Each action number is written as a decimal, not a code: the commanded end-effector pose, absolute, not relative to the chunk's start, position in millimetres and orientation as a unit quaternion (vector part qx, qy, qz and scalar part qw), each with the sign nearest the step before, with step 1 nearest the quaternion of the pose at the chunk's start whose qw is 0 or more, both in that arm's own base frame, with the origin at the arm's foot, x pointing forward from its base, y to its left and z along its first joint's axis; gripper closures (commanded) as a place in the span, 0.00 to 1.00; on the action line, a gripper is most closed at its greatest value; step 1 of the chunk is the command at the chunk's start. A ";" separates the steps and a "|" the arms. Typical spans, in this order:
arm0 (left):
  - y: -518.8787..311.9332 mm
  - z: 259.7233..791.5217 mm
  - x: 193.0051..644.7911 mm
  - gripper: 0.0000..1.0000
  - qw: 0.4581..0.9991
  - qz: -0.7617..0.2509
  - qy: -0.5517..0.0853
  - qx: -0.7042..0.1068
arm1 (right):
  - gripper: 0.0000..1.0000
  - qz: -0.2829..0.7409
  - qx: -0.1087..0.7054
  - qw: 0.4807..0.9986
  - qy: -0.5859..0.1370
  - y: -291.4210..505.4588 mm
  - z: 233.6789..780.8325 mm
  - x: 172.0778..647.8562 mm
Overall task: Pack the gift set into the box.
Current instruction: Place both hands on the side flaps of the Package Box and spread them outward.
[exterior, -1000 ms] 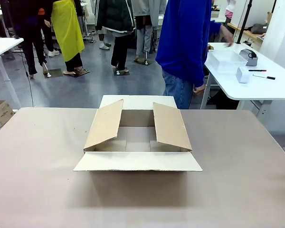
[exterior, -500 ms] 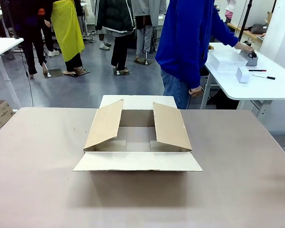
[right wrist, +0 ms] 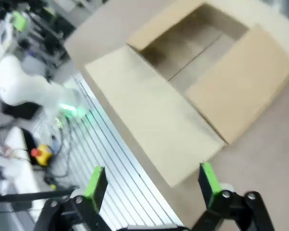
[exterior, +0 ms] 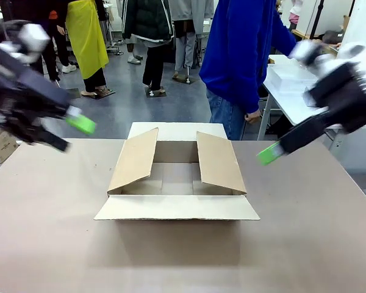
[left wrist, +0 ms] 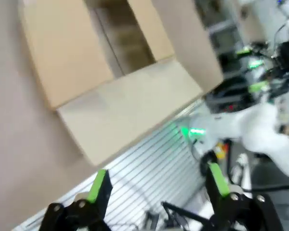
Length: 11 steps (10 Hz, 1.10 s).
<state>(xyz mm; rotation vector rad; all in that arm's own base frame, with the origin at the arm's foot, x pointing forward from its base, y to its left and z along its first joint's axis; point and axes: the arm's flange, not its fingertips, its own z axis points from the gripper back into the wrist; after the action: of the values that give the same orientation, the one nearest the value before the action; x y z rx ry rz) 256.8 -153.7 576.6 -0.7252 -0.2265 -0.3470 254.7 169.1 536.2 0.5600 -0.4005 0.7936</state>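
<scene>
The box (exterior: 177,177) is a brown carton standing in the middle of the table with its four flaps spread and nothing inside. My left gripper (exterior: 80,139) hovers blurred above the table's left side, open, well left of the box. On the right, my right gripper (exterior: 285,128) hangs blurred and open above the table, right of the box. The left wrist view has open fingers (left wrist: 157,182) short of the box (left wrist: 111,72). Open fingers (right wrist: 151,179) stand off to the side of the box (right wrist: 197,82) in the right wrist view. A pale tray (exterior: 283,78) of the gift set sits on the side table, partly hidden behind my right arm.
A person in a blue top (exterior: 238,55) stands behind the table's far edge, turned toward the white side table (exterior: 293,113) at the right. A small printed cardboard box (exterior: 0,145) sits on the floor at the left. Other people stand farther back.
Both arms have swung into the front view from the sides, moving fast and blurred. The box has not moved. The person's arm stays stretched toward the side table.
</scene>
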 end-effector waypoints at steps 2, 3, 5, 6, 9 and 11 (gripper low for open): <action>-153.7 576.6 256.8 0.00 0.914 -0.169 -0.110 -0.352 | 0.00 0.327 0.312 0.870 -0.199 107.5 540.0 272.9; -153.7 576.6 256.8 0.00 0.914 -0.169 -0.110 -0.352 | 0.00 0.327 0.312 0.870 -0.199 107.5 540.0 272.9; -176.4 575.5 270.3 0.00 0.928 -0.162 -0.100 -0.319 | 0.00 0.336 0.269 0.877 -0.212 172.1 536.4 270.1; -186.4 577.8 277.5 0.00 0.937 -0.144 -0.103 -0.300 | 0.00 0.308 0.265 0.881 -0.242 173.9 535.8 277.3; -214.8 579.3 323.3 0.00 0.968 -0.040 -0.084 -0.235 | 0.00 0.231 0.258 0.871 -0.348 181.2 510.8 265.2; -243.2 580.8 345.8 0.00 0.971 -0.014 -0.082 -0.223 | 0.00 0.212 0.241 0.899 -0.297 185.8 481.4 247.6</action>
<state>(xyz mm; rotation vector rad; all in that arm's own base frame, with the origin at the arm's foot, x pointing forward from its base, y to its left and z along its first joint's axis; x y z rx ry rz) 336.2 -225.4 571.7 -0.4656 -0.1834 -0.0638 286.1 195.0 533.0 0.5270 -0.6659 0.4928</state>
